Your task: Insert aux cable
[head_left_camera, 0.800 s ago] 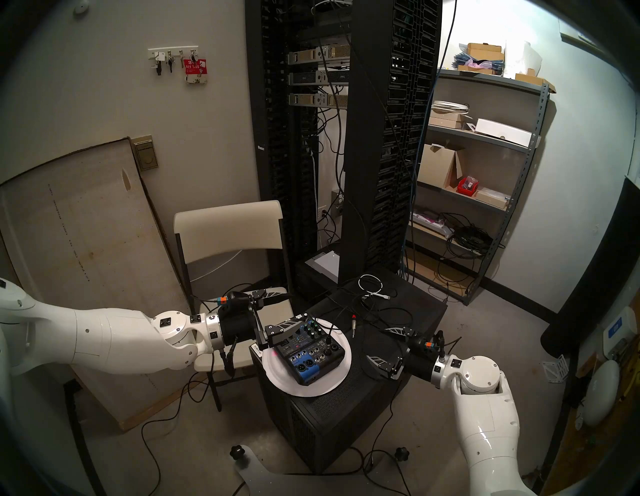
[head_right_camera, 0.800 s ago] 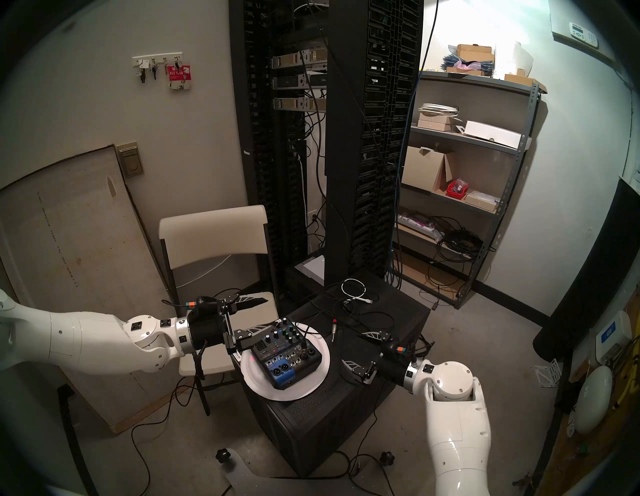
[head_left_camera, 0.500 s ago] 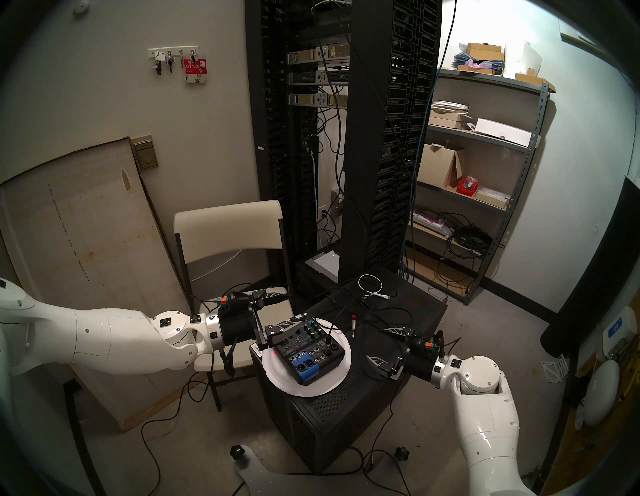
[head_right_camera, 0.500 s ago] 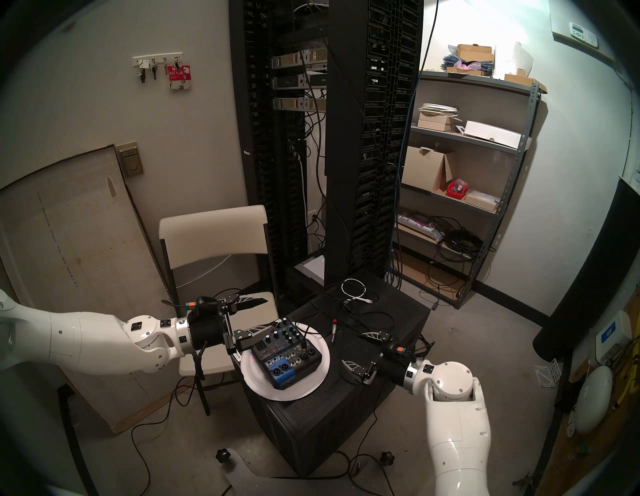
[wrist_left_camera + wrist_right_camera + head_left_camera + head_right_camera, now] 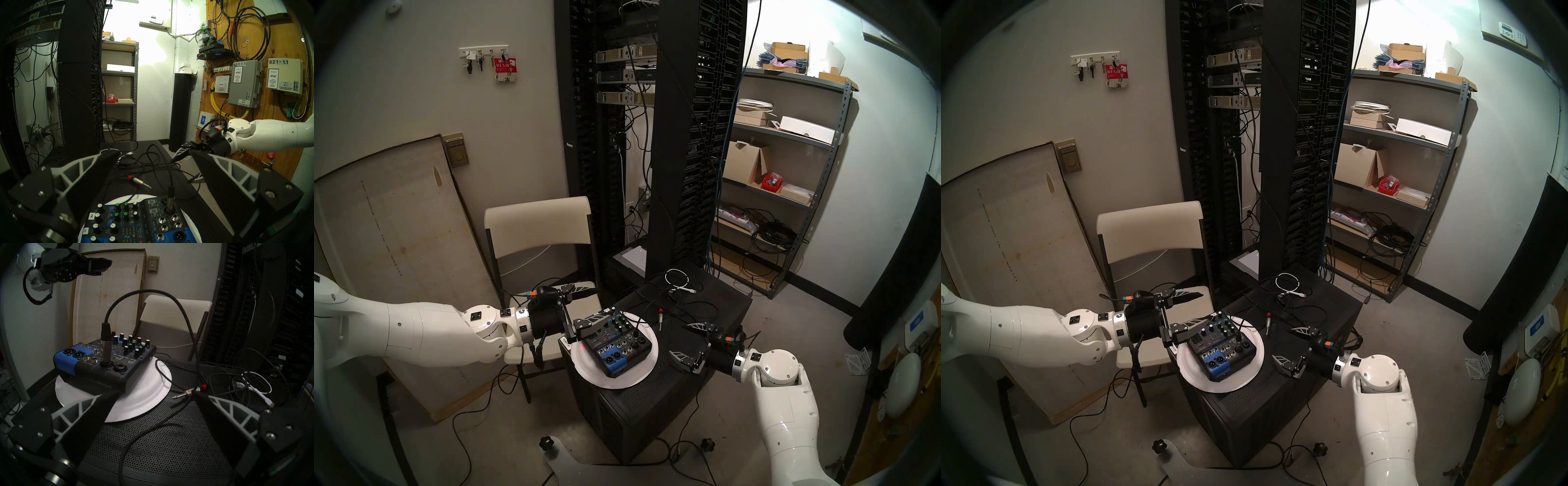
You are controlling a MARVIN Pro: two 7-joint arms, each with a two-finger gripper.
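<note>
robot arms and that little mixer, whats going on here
A two-armed robot is set to plug in the aux cable, which lies loose on the black cabinet beside the mixer on a paper plate. Another cable is already plugged in. The right gripper is open near the plug; the left gripper is open above the mixer, holding nothing.

A matt white paper plate (image 5: 144,395) lies on a perforated black metal cabinet top (image 5: 169,443); the aux cable (image 5: 188,393) has a shiny metal tip.

Room dim for me, brightest upper right | my right wrist view darker, near fingers blurred | fisheye bending, dark rim throughout
</note>
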